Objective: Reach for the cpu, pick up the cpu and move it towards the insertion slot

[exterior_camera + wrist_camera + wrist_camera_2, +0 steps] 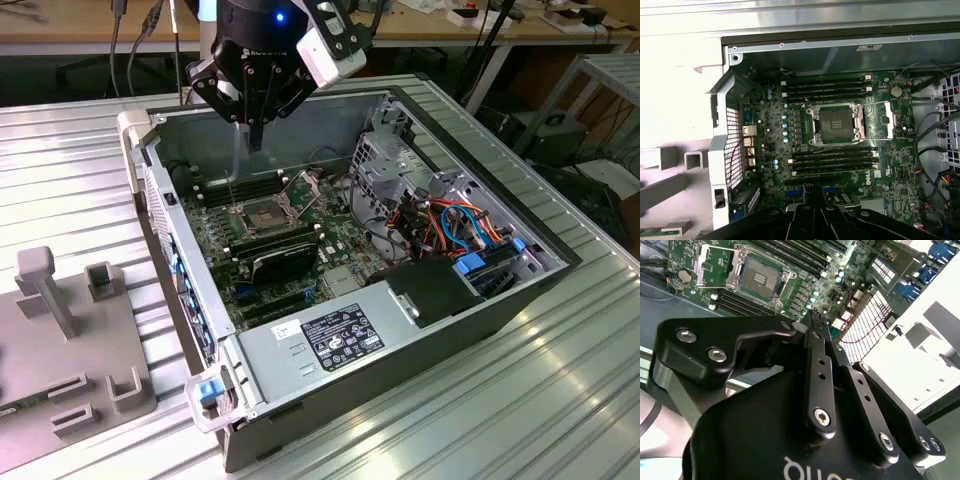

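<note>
**A:** Cpu first. Where is it?

**B:** Cannot tell. The gripper (255, 140) hangs over the open computer case (420, 350), pointing straight down. Its fingers (812, 355) are drawn together so the tips all but meet. Nothing sits between them.

**A:** And the insertion slot?

**B:** The insertion slot (262, 215) lies flat on the green motherboard (330, 235), more or less below the gripper. Its dark centre is bare and the hinged bracket (879, 120) is swung open beside it. My reading is that it is open so a chip can go in from above, and the vertical pose suits that.

**A:** Surroundings?

**B:** Long black memory slots (827, 87) flank the socket on two sides. A black ribbed module (285, 255) sits just beside it. The metal drive cage (385, 160) and a bundle of red, blue and orange cables (450, 225) are toward the exterior view's right, well apart. A grey fixture (60, 330) rests on the ribbed metal desk (540, 400) outside the case, toward the exterior view's left.

**A:** Anything in the way?

**B:** The case walls rise all round, so the way in is from the top. The air between gripper and socket looks free. In my judgement the bracket is the likeliest snag.
</note>
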### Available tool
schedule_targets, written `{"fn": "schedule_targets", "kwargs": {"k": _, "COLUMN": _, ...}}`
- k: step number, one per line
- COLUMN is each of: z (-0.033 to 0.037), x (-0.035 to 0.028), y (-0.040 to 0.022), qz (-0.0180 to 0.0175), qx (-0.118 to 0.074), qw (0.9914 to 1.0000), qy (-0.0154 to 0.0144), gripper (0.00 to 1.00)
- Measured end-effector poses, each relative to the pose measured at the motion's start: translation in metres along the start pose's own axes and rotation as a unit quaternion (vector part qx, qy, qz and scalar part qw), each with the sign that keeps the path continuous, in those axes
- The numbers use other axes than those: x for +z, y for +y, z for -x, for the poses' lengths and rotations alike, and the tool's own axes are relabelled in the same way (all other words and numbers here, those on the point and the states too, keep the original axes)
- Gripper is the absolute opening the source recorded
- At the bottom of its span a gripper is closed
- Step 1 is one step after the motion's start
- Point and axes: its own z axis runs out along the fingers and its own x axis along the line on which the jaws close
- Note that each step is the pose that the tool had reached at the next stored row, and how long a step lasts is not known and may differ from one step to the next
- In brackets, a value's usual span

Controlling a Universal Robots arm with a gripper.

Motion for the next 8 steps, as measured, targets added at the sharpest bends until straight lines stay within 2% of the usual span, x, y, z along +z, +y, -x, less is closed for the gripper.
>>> {"fn": "schedule_targets", "kwargs": {"k": 8, "z": -0.0021, "x": -0.0001, "y": -0.0002, "qz": 0.0000, "qx": 0.000, "qw": 1.00000, "qy": 0.0000, "gripper": 0.11}}
